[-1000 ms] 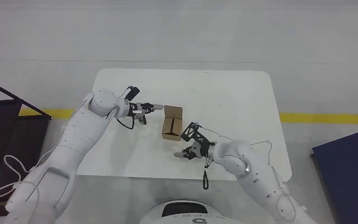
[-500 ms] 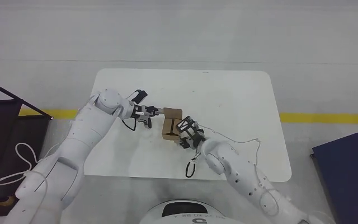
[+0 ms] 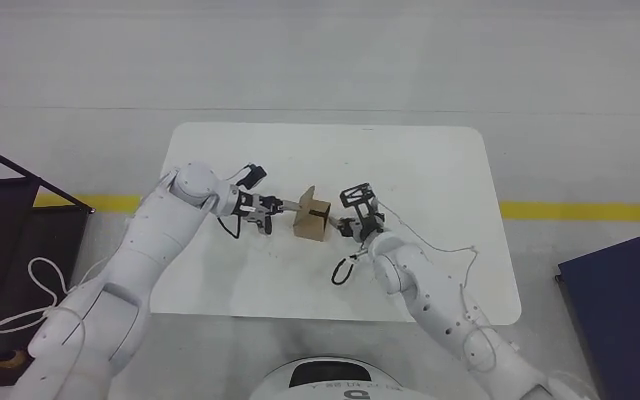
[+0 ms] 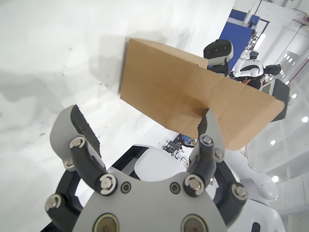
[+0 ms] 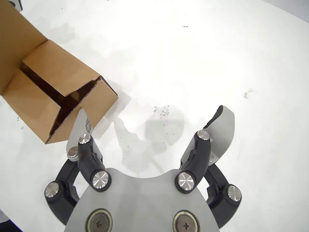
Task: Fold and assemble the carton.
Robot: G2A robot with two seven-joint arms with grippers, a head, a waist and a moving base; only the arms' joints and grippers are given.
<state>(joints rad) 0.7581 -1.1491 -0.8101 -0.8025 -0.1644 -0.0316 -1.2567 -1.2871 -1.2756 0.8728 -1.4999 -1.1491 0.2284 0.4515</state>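
Note:
A small brown carton [image 3: 312, 214] lies on the white table [image 3: 420, 170], turned at an angle with one flap raised. My left gripper [image 3: 287, 206] is at the carton's left side. In the left wrist view the left gripper [image 4: 142, 117] is open, and one fingertip [image 4: 205, 119] touches the carton's [image 4: 169, 83] side panel. My right gripper [image 3: 343, 226] sits at the carton's right side. It is open [image 5: 152, 117], one finger [image 5: 80, 119] resting against the carton's [image 5: 48, 59] slotted end, where a dark gap runs between the end flaps.
A black cable loop [image 3: 345, 270] hangs from the right arm over the table's front part. The table's front edge [image 3: 330, 318] passes beneath both arms. A dark blue panel [image 3: 605, 290] stands on the floor to the right.
The right gripper swung from the carton's front side round to its right side. The left gripper closed in and touches the carton. The carton turned and one flap lifted.

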